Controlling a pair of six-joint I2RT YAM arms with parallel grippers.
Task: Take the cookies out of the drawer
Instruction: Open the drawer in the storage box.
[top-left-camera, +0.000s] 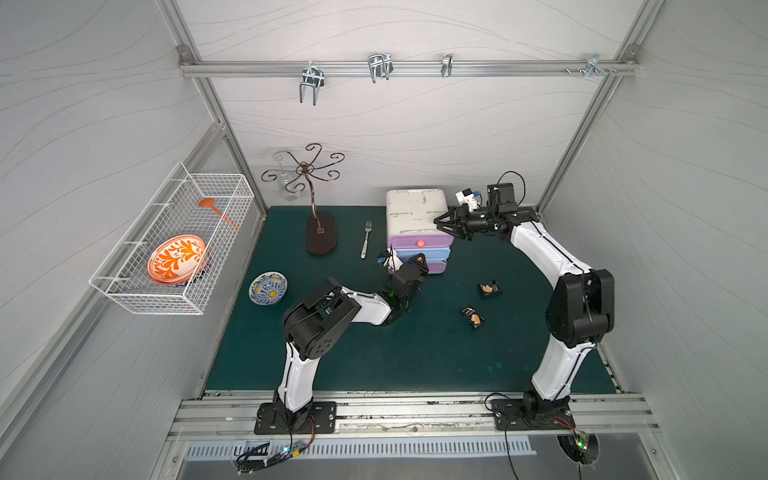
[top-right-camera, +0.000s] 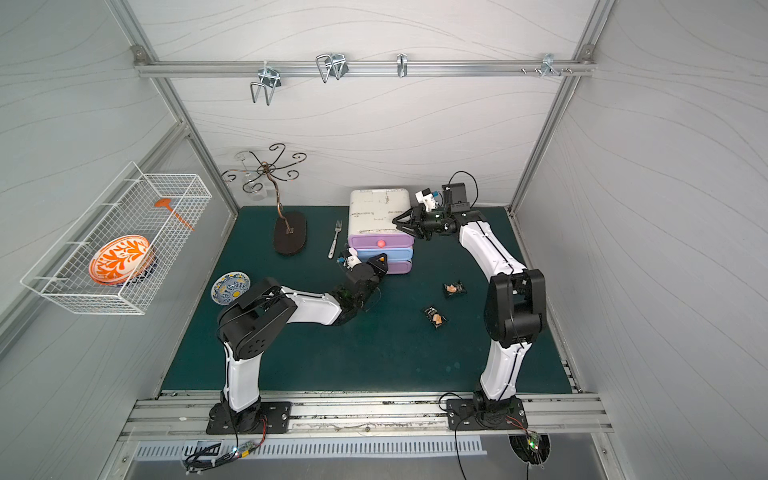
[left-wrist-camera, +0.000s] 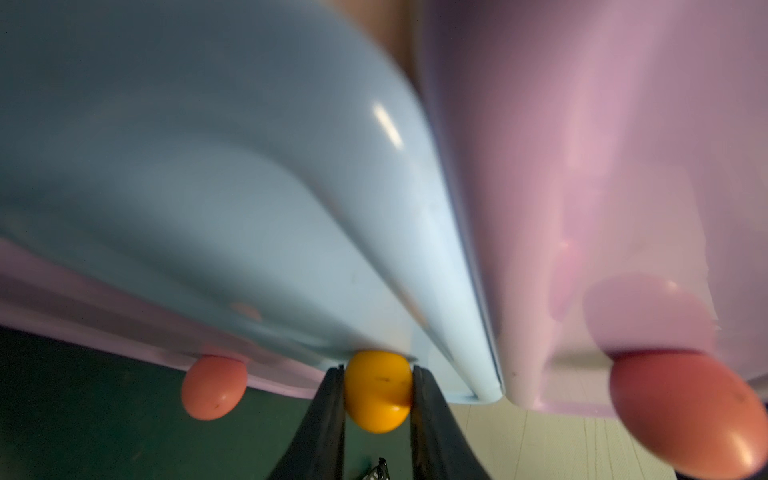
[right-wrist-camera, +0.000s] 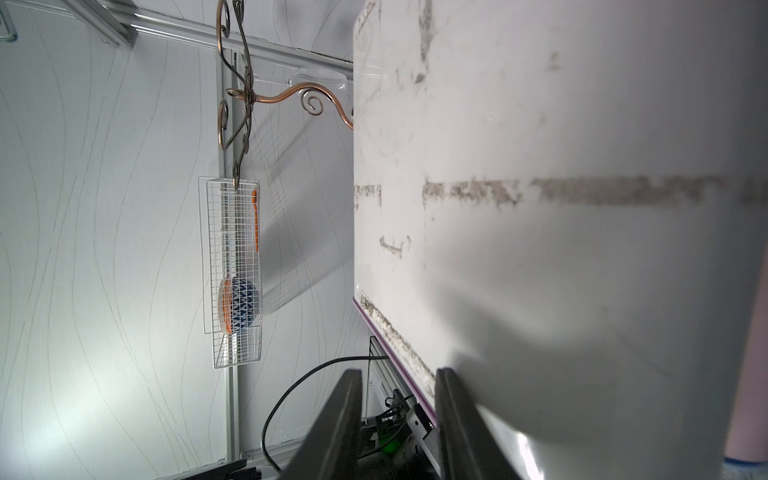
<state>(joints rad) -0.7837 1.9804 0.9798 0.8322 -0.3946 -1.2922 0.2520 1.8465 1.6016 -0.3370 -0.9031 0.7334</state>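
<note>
The drawer unit (top-left-camera: 417, 216) stands at the table's (top-left-camera: 374, 353) back edge; fork (top-left-camera: 365, 239) just left, stand (top-left-camera: 320, 237) farther left, bowl (top-left-camera: 268, 288) near the left edge. Two cookies (top-left-camera: 489, 289) lie before it, rightward (apart). My left gripper (top-left-camera: 419, 261) is at its middle knob (left-wrist-camera: 376, 395).

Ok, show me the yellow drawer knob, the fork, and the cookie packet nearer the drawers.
yellow drawer knob (left-wrist-camera: 378, 390): left wrist view, middle of its rounded face.
fork (top-left-camera: 365, 242): a top view, mid-handle.
cookie packet nearer the drawers (top-left-camera: 489, 289): a top view, centre of the wrapper.
</note>
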